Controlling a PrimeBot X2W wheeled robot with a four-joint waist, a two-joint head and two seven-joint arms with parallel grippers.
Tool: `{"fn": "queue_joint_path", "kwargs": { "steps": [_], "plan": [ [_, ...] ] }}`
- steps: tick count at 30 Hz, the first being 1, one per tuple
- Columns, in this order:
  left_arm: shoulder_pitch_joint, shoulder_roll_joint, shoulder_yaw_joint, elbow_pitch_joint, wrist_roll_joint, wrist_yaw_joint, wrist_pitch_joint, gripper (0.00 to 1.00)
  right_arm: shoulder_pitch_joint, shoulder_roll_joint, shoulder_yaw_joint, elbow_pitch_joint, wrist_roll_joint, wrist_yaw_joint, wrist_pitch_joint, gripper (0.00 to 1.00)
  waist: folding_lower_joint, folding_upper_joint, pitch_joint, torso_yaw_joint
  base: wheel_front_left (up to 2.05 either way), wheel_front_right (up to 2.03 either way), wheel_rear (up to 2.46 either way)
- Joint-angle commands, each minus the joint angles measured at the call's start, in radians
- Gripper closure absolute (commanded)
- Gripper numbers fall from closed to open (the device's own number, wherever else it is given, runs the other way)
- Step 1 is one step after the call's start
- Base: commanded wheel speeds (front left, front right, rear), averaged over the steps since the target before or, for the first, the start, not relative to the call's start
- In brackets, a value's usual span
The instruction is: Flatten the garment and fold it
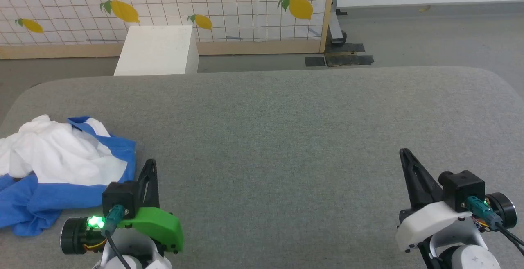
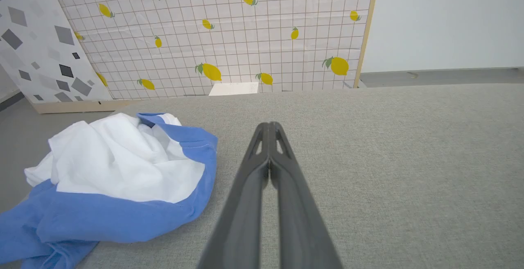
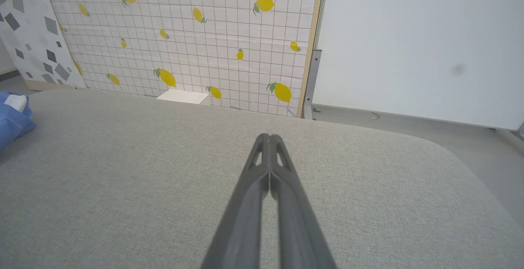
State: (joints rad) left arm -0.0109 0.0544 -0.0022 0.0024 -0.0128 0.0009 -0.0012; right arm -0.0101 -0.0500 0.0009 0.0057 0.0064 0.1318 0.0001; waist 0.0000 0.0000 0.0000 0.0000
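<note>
Terrazzo-patterned panel (image 2: 32, 44): far left, leaning behind the table; grey and black flecks on white

Garment (image 1: 61, 166): on the left end of the table, near its left edge; a crumpled heap, white cloth mounded on top, a blue band curving round its right and near sides; more blue cloth trails out to the near left; no true long axis can be told from the bunching, though the heap spreads from that near-left blue trail up to a far-right blue corner; which way neck and hem point cannot be told

Left gripper (image 1: 150, 163): just right of the garment's blue edge, apart from it, bare table between the two; fingers pressed together, holding nothing, pointing away from the robot; green housing behind them

White box (image 1: 157, 50): on the floor beyond the table's far edge, against the panel

Lemon-patterned panel (image 1: 229, 7): upright behind the box; white grid with yellow lemons, wooden frame

Table (image 1: 286, 138): grey woven covering, rounded corners; the wide middle stretch lies between the two grippers

Metal post (image 1: 337, 23): at the panel's right end, small wheel at its foot

Dark patches (image 1: 339, 59): flat on the grey floor beside the post

Right gripper (image 1: 404, 152): over the right part of the table, well apart from the garment; fingers closed on each other, empty; white housing

White wall (image 3: 409, 44): far right, behind the floor
</note>
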Motion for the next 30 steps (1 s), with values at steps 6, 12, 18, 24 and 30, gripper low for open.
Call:
{"fn": "queue_joint_path", "kwargs": {
  "steps": [6, 12, 18, 24, 30],
  "plan": [
    [0.011, -0.004, 0.002, -0.002, 0.013, -0.001, 0.001, 1.0, 0.01, 0.0, -0.001, -0.006, -0.006, -0.001, 0.0, 1.0, 0.0, 0.0, 0.0, 0.0, 0.0, 0.0, 0.0],
    [0.0, 0.0, -0.005, 0.001, -0.008, 0.002, -0.003, 0.0, 0.002, 0.0, -0.002, 0.002, 0.005, 0.0, -0.004, 0.0, 0.0, 0.0, 0.0, 0.0, 0.0, 0.0, 0.0],
    [0.0, 0.0, -0.016, 0.009, -0.017, 0.01, -0.016, 0.0, 0.006, 0.0, -0.01, 0.013, 0.018, 0.0, -0.016, 0.0, 0.0, 0.0, 0.0, 0.0, 0.0, 0.0, 0.0],
    [-0.003, 0.0, -0.027, 0.019, -0.027, 0.017, -0.028, 0.0, 0.009, 0.0, -0.018, 0.024, 0.029, 0.0, -0.028, 0.0, 0.0, 0.0, 0.0, 0.0, 0.0, 0.0, 0.0],
    [-0.005, 0.0, -0.036, 0.027, -0.036, 0.026, -0.041, 0.0, 0.012, 0.0, -0.021, 0.034, 0.036, 0.0, -0.041, 0.0, 0.0, 0.0, -0.002, 0.006, 0.0, 0.0, 0.0]
  ]
}}
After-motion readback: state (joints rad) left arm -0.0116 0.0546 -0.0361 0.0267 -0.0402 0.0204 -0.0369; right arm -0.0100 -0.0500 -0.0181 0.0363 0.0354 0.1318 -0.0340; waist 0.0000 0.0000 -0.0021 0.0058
